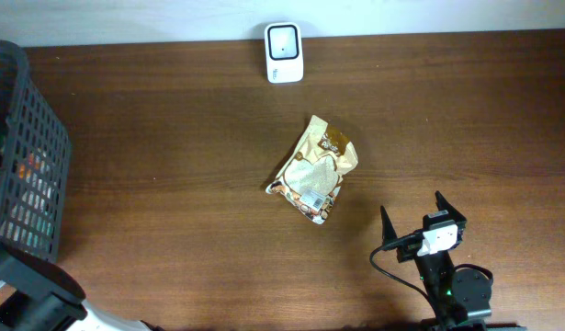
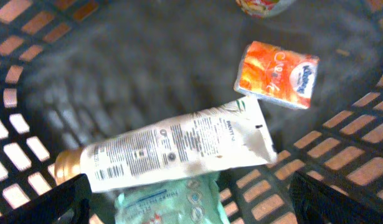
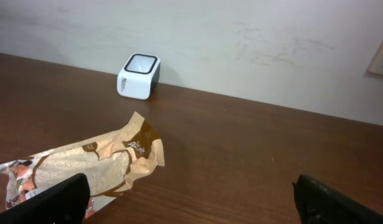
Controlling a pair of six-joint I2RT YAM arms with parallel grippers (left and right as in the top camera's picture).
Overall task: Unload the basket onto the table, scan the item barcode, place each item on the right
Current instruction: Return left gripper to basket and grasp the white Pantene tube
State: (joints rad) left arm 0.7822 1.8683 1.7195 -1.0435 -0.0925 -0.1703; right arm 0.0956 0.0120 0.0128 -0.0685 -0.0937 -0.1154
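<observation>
Left gripper (image 2: 188, 193): jaws stood wide and empty, pointed down into the basket (image 1: 29, 138) over a white tube (image 2: 179, 149).
Right gripper (image 1: 412, 206): released, empty, faced the scanner (image 1: 284, 52).
Snack bag (image 1: 312, 170): lay mid-table between right gripper and scanner, touching neither.

1. Dark mesh basket (image 1: 29, 156) sits at the left edge of the wood table (image 1: 172, 202).
2. Inside it, a white tube (image 2: 179, 149) with a gold cap lies across the floor.
3. An orange packet (image 2: 276, 74) is just beside the tube's crimped end.
4. A green packet (image 2: 172, 202) lies partly under the tube.
</observation>
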